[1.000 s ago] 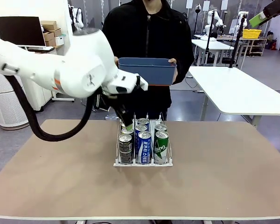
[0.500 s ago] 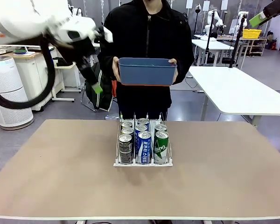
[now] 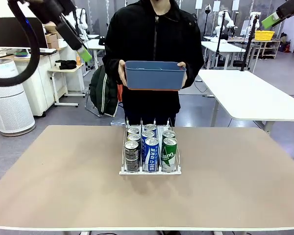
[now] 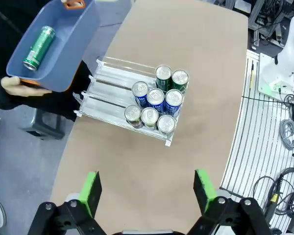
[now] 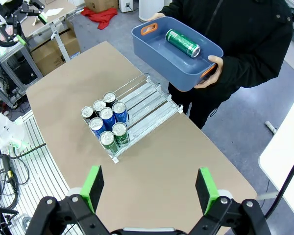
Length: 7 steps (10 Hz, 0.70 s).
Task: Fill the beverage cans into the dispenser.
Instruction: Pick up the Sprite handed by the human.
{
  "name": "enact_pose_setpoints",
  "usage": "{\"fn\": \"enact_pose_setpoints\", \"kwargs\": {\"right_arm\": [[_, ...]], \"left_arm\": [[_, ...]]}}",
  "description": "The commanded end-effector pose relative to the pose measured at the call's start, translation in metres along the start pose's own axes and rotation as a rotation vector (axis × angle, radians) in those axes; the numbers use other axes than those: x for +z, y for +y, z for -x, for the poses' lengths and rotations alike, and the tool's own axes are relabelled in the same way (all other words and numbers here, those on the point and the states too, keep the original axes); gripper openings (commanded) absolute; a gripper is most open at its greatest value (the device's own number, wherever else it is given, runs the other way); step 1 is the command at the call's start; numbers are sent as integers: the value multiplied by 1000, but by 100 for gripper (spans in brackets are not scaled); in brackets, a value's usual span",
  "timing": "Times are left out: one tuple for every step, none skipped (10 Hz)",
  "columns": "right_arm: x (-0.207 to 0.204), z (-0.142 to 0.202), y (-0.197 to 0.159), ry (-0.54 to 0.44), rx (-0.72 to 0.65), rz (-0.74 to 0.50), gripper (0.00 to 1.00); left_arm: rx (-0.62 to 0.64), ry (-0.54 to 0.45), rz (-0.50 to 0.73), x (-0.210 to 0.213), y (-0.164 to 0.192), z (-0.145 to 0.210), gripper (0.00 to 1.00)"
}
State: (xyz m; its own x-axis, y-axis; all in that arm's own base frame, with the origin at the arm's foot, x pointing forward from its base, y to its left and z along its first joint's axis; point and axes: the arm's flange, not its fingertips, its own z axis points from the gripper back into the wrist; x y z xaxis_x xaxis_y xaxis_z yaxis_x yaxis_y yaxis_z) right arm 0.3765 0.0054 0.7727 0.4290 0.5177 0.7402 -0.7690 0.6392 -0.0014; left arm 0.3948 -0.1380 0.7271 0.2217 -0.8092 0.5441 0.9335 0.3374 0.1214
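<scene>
The white wire dispenser (image 3: pixel 123 171) stands mid-table with several beverage cans upright in its three lanes: black-grey (image 3: pixel 131 154) on the left, blue (image 3: pixel 151 152) in the middle, green (image 3: pixel 169 152) on the right. The cans fill the front half of the dispenser (image 4: pixel 108 81) (image 5: pixel 152 105). A person at the far side holds a dark blue bin (image 3: pixel 154 76) with one green can (image 4: pixel 39 47) (image 5: pixel 183 43) lying in it. My left gripper (image 3: pixel 81 51) (image 4: pixel 147 188) hangs high at the upper left, open and empty. My right gripper (image 3: pixel 273 19) (image 5: pixel 149 188) is high at the upper right, open and empty.
The brown table (image 3: pixel 54 186) has wide bare room on both sides of the dispenser and in front of it. A second white table (image 3: pixel 250 95) stands beyond the far right corner. The person's hands (image 3: pixel 121 73) grip the bin's ends.
My left arm has lifted away from the back left of the dispenser, up and to the left, with its gripper open and empty. The cans, bin and right gripper stay put.
</scene>
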Motion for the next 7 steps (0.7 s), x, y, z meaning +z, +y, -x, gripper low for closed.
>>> {"fn": "enact_pose_setpoints", "kwargs": {"right_arm": [[-1, 1, 0, 1, -1, -4, 100], [-1, 1, 0, 1, -1, -4, 100], [-1, 1, 0, 1, -1, -4, 100], [-1, 1, 0, 1, -1, -4, 100], [-1, 1, 0, 1, -1, -4, 100], [-1, 1, 0, 1, -1, -4, 100], [-1, 1, 0, 1, -1, -4, 100]], "left_arm": [[-14, -14, -5, 14, 2, 1, 100], [-18, -17, -24, 22, -1, -2, 100], [-19, -13, -43, 30, -6, -3, 100], [-14, -13, -61, 33, -7, -4, 100], [-16, -15, -68, 33, -6, -3, 100], [-14, -19, -68, 35, -6, -2, 100], [-10, -34, -81, 35, -8, -1, 100]]}}
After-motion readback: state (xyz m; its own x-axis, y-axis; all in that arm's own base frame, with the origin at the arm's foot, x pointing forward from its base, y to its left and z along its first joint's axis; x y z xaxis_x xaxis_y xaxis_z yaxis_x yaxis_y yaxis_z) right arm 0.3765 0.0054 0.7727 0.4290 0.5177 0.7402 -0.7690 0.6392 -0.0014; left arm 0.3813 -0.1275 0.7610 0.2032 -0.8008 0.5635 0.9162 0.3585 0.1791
